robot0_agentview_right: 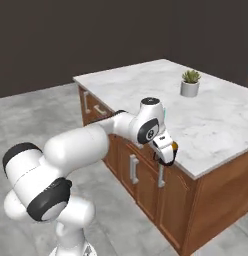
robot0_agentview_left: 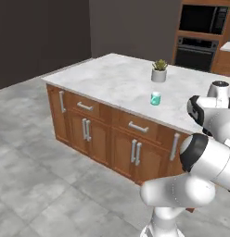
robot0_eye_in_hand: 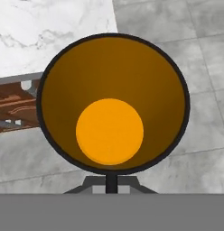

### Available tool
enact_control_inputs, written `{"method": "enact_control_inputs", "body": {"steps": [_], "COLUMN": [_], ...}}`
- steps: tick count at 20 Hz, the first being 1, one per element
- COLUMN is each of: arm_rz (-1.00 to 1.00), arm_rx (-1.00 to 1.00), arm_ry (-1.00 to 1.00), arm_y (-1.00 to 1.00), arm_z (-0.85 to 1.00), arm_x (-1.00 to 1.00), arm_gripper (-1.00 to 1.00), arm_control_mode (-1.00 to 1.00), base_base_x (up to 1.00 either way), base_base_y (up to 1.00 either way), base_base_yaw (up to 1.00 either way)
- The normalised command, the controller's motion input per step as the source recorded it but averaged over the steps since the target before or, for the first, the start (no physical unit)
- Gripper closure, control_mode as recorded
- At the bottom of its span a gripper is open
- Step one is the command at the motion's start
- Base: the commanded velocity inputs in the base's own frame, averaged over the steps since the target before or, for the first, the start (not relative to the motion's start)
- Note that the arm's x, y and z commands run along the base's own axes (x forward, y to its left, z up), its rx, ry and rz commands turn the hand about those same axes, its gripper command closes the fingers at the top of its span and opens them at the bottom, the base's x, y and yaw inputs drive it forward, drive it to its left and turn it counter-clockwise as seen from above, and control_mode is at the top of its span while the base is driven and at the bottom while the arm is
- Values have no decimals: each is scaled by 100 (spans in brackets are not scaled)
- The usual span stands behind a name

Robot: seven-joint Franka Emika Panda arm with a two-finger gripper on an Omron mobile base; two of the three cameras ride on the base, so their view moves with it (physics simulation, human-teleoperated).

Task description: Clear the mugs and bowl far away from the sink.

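A marble-topped kitchen island point(robot0_agentview_left: 112, 78) with wooden cabinet fronts fills the middle of the left base view; a teal mug point(robot0_agentview_left: 155, 98) and a white potted plant point(robot0_agentview_left: 159, 71) stand on it, right of centre.

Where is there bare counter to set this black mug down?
The marble counter is bare across its whole left half and along the front edge. The only crowded spot is around the teal mug and the potted plant. The gripper, shut on the black mug, hangs at the front edge.
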Motion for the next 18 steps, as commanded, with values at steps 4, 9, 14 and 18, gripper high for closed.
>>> {"method": "enact_control_inputs", "body": {"steps": [4,9,14,18], "arm_rz": [0,0,0,0], "arm_rx": [0,0,0,0], "arm_ry": [0,0,0,0], "arm_y": [0,0,0,0], "arm_z": [0,0,0,0], "arm_x": [0,0,0,0], "arm_gripper": [100,100,100,100], "arm_control_mode": [100,100,100,100], "base_base_x": [82,73,63,49], "base_base_y": [100,100,100,72], "base_base_yaw": [-72,-60,-36,-16]}}
